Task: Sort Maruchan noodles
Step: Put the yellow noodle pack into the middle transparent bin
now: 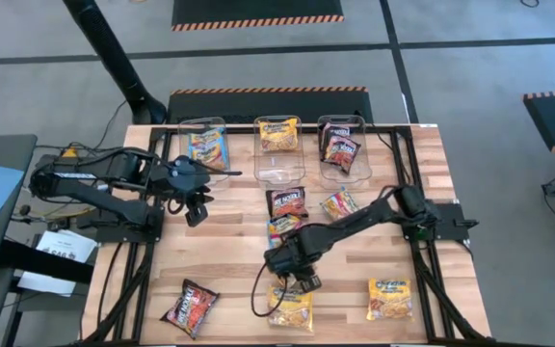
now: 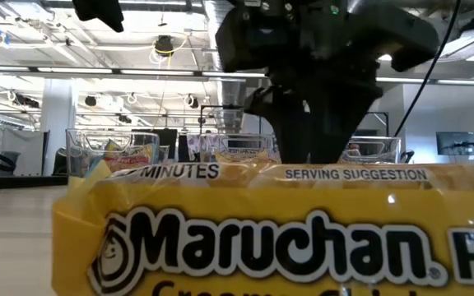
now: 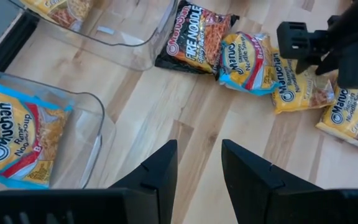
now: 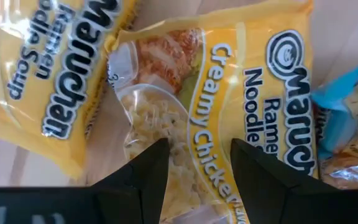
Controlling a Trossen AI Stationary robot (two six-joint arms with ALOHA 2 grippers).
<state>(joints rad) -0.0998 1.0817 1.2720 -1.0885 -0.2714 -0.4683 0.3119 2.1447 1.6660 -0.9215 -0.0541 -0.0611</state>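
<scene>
My right gripper (image 1: 297,280) (image 4: 197,155) is open and points down over a yellow-orange Creamy Chicken packet (image 4: 229,112) near the table's near edge, one finger on each side of its middle. A second yellow-orange packet (image 4: 48,81) and a light blue packet (image 4: 347,106) lie flat beside it. In the low view the gripper (image 2: 307,123) stands behind the nearest yellow packet (image 2: 286,238). My left gripper (image 1: 198,207) (image 3: 197,155) is open over bare wood, near the left bin (image 1: 203,145), which holds a light blue packet (image 3: 17,137). Loose black-red packets (image 1: 287,200) (image 1: 189,306) lie on the table. My right gripper comes at the Creamy Chicken packet from above, its fingers (image 4: 151,165) standing across the packet's middle (image 4: 194,124). The packet lies flat on the table. I cannot tell whether the fingertips touch it.
Three clear bins stand along the far edge: the middle one (image 1: 279,145) holds a yellow packet, the right one (image 1: 341,145) black-red packets. More loose packets lie at mid-table (image 1: 339,204) and the near right (image 1: 389,299). Black frame rails run along both table sides.
</scene>
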